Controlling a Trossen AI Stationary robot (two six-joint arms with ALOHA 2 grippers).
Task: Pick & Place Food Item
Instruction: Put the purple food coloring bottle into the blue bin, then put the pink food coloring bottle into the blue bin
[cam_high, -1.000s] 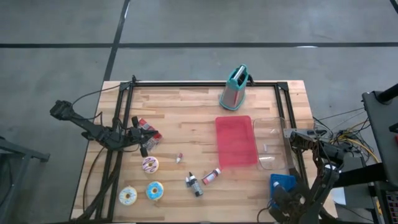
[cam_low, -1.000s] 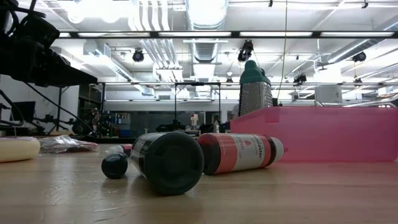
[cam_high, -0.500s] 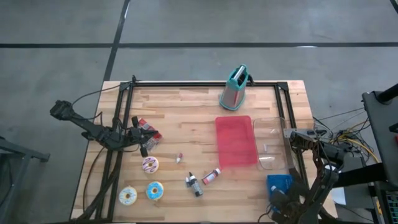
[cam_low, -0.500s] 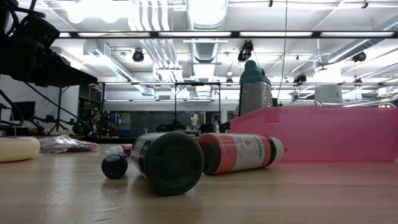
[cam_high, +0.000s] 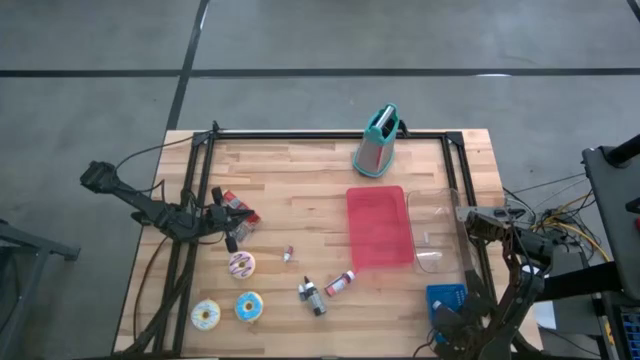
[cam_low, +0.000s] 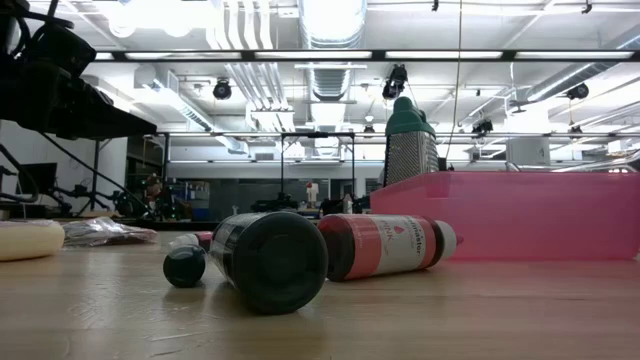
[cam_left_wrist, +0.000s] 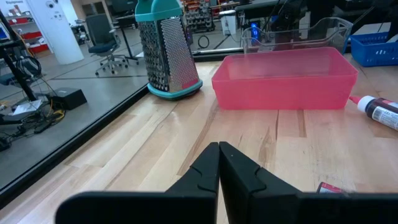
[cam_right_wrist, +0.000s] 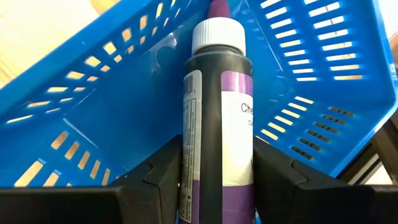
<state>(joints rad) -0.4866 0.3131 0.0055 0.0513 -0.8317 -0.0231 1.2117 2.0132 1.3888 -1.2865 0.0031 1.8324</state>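
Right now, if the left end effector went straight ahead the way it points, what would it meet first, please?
Probably the pink bin; bare table lies between it and the shut left end effector, though the exact line is uncertain.

A teal-topped grater (cam_high: 376, 142) stands beside the pink tray (cam_high: 379, 227).

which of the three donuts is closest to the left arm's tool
The pink-frosted donut, just in front of the shut left tool. The white-frosted donut and blue-frosted donut lie farther off, near the table's front edge.
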